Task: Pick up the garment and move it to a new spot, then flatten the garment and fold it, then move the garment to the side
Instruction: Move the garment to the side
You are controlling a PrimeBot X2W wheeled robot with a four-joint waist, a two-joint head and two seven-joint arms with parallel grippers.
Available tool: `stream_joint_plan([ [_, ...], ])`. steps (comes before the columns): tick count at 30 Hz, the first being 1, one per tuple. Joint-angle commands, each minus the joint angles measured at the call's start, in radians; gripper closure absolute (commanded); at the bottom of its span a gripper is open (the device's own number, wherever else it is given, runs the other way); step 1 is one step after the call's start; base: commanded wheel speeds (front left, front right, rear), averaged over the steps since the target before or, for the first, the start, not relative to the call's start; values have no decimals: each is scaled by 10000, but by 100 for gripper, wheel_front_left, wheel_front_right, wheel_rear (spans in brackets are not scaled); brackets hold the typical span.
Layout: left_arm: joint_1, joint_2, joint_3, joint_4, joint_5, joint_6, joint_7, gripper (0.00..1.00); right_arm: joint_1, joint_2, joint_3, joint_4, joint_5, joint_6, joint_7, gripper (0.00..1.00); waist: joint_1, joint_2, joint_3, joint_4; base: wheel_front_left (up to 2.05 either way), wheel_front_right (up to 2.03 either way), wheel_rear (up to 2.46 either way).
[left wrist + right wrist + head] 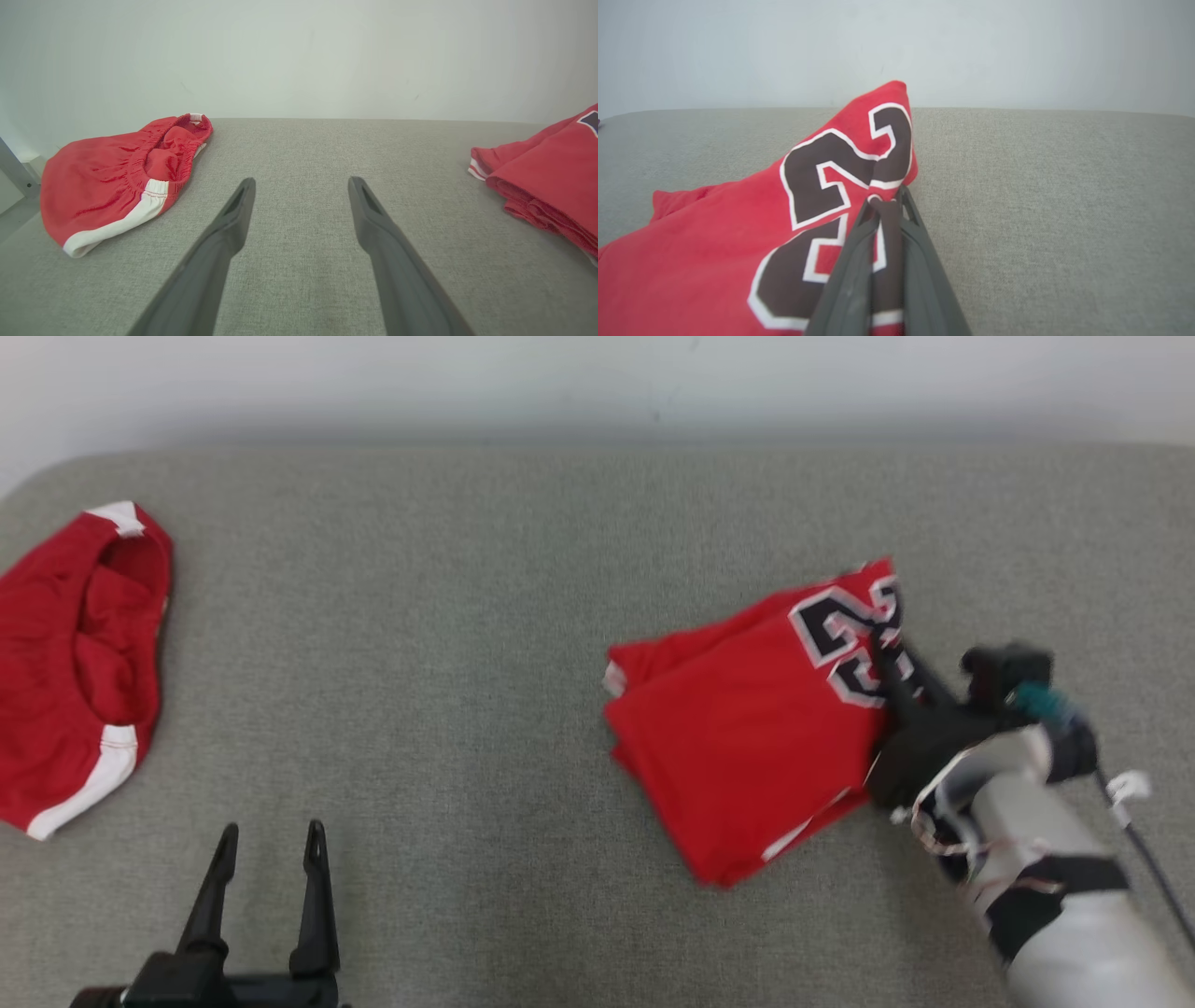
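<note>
The garment [747,737], a red jersey with dark white-edged numbers, lies folded on the right half of the grey surface. My right gripper [887,649] is at its right edge by the numbers. In the right wrist view the right gripper [889,200] is shut on a pinch of the garment [691,256], and the corner beyond the fingertips stands lifted. My left gripper [271,831] rests open near the front left, nothing between its fingers. The left wrist view shows the left gripper [302,182] over bare fabric and the garment [551,172] far to the right.
A crumpled pair of red shorts [75,663] with white trim lies at the far left edge; the shorts [117,177] are left of my open fingers. The grey padded surface [467,616] runs back to a pale wall.
</note>
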Motion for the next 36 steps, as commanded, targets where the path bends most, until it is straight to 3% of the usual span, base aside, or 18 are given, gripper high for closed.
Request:
stream_joint_plan([
  [1,-211,21,-19,-85,11,-3,-31,0,-300,-100,19,18,51,-26,11,100,-2,-1,580,-144,0,0,0],
  [12,-1345,674,-306,-1078,-271,-69,-29,0,-2730,-2152,169,154,-209,-26,217,100,-2,-1,2709,-925,0,0,0],
  [23,-1855,1608,-467,-2354,-135,-63,-31,0,-3965,-4050,40,-492,-334,-26,848,100,-2,-1,4156,-1868,0,0,0],
  [36,-1728,2148,-515,-3475,-62,-65,-29,0,-4829,-5138,-488,-623,-647,-26,1561,100,-2,-1,4982,-2216,0,0,0],
])
